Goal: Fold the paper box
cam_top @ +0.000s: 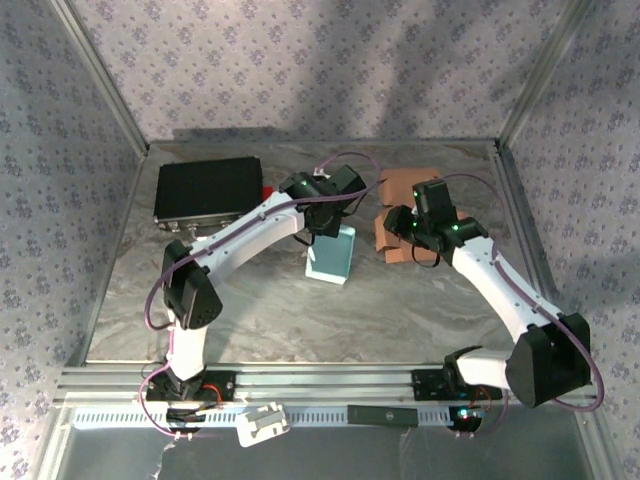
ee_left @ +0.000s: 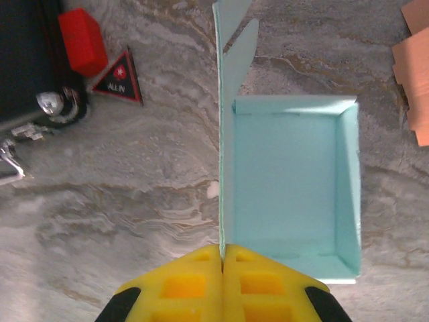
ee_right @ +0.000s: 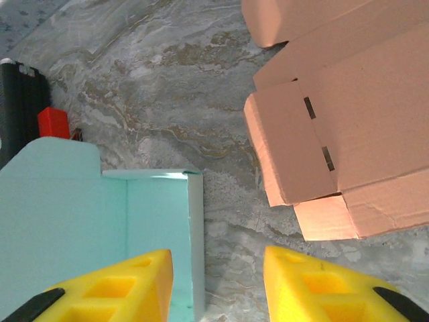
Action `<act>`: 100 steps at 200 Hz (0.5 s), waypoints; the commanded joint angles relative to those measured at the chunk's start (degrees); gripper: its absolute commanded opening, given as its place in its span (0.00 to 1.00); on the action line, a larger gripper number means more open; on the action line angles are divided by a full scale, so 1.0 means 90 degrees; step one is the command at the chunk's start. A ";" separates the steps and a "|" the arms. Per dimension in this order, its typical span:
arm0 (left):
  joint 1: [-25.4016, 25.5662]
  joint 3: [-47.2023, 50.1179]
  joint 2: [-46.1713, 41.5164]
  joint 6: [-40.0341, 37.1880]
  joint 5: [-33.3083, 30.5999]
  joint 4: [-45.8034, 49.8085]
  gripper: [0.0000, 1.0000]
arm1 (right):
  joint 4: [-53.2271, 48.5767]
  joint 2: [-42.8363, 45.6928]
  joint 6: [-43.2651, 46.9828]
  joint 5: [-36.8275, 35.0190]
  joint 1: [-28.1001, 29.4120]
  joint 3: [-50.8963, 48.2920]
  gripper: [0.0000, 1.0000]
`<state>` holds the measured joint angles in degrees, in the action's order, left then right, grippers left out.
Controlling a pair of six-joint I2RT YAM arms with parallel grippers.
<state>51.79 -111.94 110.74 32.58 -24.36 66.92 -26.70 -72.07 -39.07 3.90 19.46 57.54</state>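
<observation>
**A:** In the top view, where do we find the paper box (cam_top: 333, 258)?

**B:** At the centre of the frame, pale blue, on the marbled table (cam_top: 250, 300). The left gripper (cam_top: 325, 228) sits over its upper left corner. The arm hides that corner, so we cannot read the grip from there.

**A:** And the right gripper (cam_top: 398, 240)?

**B:** Right of centre, over the brown cardboard (cam_top: 405, 188). Its fingers are too dark and small for us to judge. A black case (cam_top: 208, 190) lies at upper left.

**A:** The left wrist view tells us more.

**B:** It does. The yellow fingers (ee_left: 188, 285) at the bottom edge are pressed together. The box's upright left wall runs straight into the seam between them, so we read the left gripper as clamped on that wall. The wall's upper flap is cut off at the top. At upper left we see a red block (ee_left: 82, 40) and a triangular label (ee_left: 119, 80) reading "ALL IN". The case is cropped by the left edge.

**A:** The right wrist view?

**B:** The right gripper's fingers (ee_right: 114, 288) stand apart, cropped by the bottom edge. The box fills the lower left, and its thin right wall rises in the gap, close to the left-of-frame finger. We cannot tell whether they touch. The cardboard lies flat at upper right, cut off by the frame.
</observation>
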 commanded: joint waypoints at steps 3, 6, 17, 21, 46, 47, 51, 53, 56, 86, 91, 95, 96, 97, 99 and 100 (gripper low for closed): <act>-0.0079 -0.0492 -0.0044 -0.1864 -0.0026 0.0392 0.00 | 0.0226 0.0225 0.0803 0.0218 -0.0042 -0.0098 0.39; -0.0085 -0.0492 -0.0064 -0.2081 0.0023 0.0382 0.00 | 0.0241 0.0241 0.0860 0.0225 -0.0046 -0.0112 0.39; -0.0130 -0.0379 -0.0209 -0.2892 0.0398 0.0271 0.00 | 0.0276 0.0271 0.1052 0.0252 -0.0062 -0.0130 0.39; -0.0161 -0.0324 -0.0277 -0.3178 0.0566 0.0231 0.00 | 0.0264 0.0271 0.1119 0.0269 -0.0071 -0.0128 0.39; -0.0380 0.0125 -0.0666 -0.4709 0.1570 0.0024 0.00 | 0.0240 0.0235 0.1303 0.0344 -0.0096 -0.0120 0.38; -0.0377 0.0173 -0.0689 -0.4779 0.1587 0.0006 0.00 | 0.0241 0.0235 0.1304 0.0346 -0.0099 -0.0117 0.38; -0.0369 0.0328 -0.0776 -0.5057 0.1652 -0.0077 0.00 | 0.0271 0.0235 0.1313 0.0381 -0.0094 -0.0135 0.38; -0.0370 0.0407 -0.0819 -0.5170 0.1691 -0.0132 0.00 | 0.0281 0.0235 0.1321 0.0400 -0.0102 -0.0148 0.38; -0.0376 0.0524 -0.0887 -0.5374 0.1737 -0.0216 0.00 | 0.0307 0.0238 0.1323 0.0434 -0.0095 -0.0162 0.38; -0.0471 0.1455 -0.1431 -0.6651 0.2108 -0.1071 0.00 | 0.0540 0.0192 0.1304 0.0598 -0.0036 -0.0270 0.37; -0.0489 0.1559 -0.1498 -0.6795 0.2172 -0.1166 0.00 | 0.0553 0.0179 0.1304 0.0624 -0.0016 -0.0285 0.37; -0.0513 0.1629 -0.1540 -0.6899 0.2227 -0.1232 0.00 | 0.0573 0.0176 0.1318 0.0649 0.0002 -0.0283 0.37; -0.0521 0.1643 -0.1551 -0.6919 0.2237 -0.1248 0.00 | 0.0578 0.0166 0.1326 0.0655 0.0009 -0.0286 0.37; -0.0521 0.1655 -0.1562 -0.6949 0.2247 -0.1265 0.00 | 0.0581 0.0166 0.1329 0.0662 0.0017 -0.0288 0.37; -0.0528 0.1690 -0.1581 -0.6996 0.2267 -0.1286 0.00 | 0.0595 0.0164 0.1337 0.0668 0.0033 -0.0282 0.37; -0.0534 0.1703 -0.1591 -0.7022 0.2277 -0.1309 0.00 | 0.0594 0.0160 0.1345 0.0674 0.0043 -0.0281 0.37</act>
<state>47.79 -99.59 100.12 -17.37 -9.19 61.25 -23.29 -70.74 -28.86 7.81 19.07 55.48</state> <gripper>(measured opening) 0.045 0.373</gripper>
